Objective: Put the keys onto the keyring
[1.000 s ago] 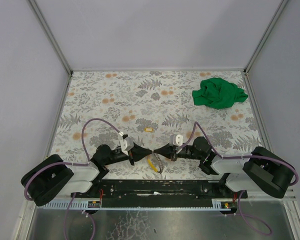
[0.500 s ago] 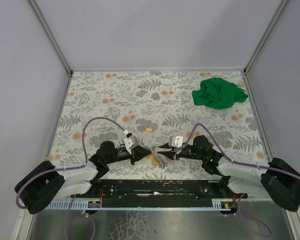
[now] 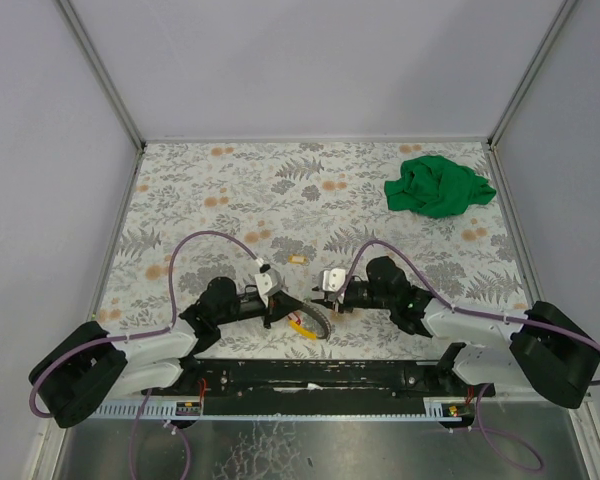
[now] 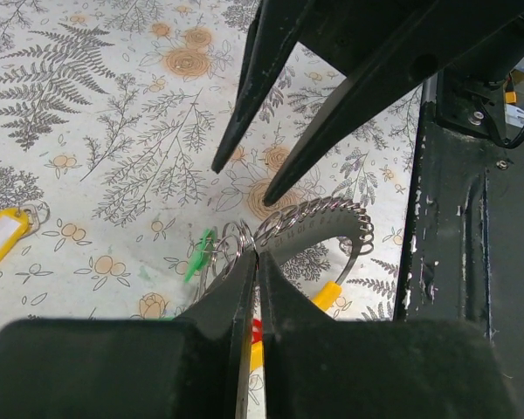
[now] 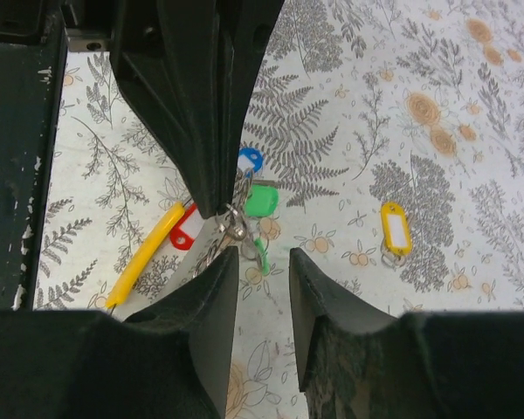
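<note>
My left gripper (image 4: 256, 255) is shut on small wire rings of the keyring (image 4: 319, 220), a grey metal loop held above the table near the front edge; it also shows in the top view (image 3: 320, 322). Red (image 5: 188, 229), blue (image 5: 249, 160) and long yellow (image 5: 144, 253) tags are around it. The bright green tagged key (image 5: 262, 199) lies against the ring cluster; I cannot tell whether it is threaded on. My right gripper (image 5: 264, 266) is open and empty, facing the left gripper (image 5: 218, 205) a few centimetres away. The yellow tagged key (image 5: 396, 229) lies apart on the table (image 3: 298, 260).
A big green cloth (image 3: 438, 186) lies at the back right. The black base rail (image 4: 458, 262) runs close beside the keyring. Grey walls enclose the floral table (image 3: 200, 190) on three sides.
The two grippers met tip to tip, then drew apart. The right arm has turned a little and its jaws now stand open. The left gripper has shifted slightly right, still holding the ring.
</note>
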{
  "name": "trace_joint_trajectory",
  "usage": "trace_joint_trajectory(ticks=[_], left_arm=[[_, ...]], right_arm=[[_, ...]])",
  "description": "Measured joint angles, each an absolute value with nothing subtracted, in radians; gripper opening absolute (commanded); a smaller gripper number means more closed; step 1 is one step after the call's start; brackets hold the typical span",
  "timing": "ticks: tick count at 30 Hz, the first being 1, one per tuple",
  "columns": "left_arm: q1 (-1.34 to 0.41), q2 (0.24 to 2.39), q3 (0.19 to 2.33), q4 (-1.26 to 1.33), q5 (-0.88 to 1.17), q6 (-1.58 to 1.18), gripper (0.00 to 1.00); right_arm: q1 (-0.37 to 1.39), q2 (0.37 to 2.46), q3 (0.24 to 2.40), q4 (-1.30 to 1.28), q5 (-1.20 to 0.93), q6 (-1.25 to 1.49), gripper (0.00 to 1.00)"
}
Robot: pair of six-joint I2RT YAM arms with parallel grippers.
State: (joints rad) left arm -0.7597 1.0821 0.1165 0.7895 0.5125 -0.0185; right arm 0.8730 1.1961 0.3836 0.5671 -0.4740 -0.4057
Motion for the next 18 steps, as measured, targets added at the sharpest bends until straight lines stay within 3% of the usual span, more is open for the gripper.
trace_joint_trajectory(ticks=[13,18], left_arm=[[-0.780,1.073,0.132,0.746,0.511,0.012,0.00],[-0.782,1.070,0.132,0.743,0.510,0.017,0.00]], right_arm=[[0.872,1.290,0.491,0.469,-0.579,-0.470,0.31],[0.872,1.316,0.502,0.435,-0.605,-0.482,0.20]])
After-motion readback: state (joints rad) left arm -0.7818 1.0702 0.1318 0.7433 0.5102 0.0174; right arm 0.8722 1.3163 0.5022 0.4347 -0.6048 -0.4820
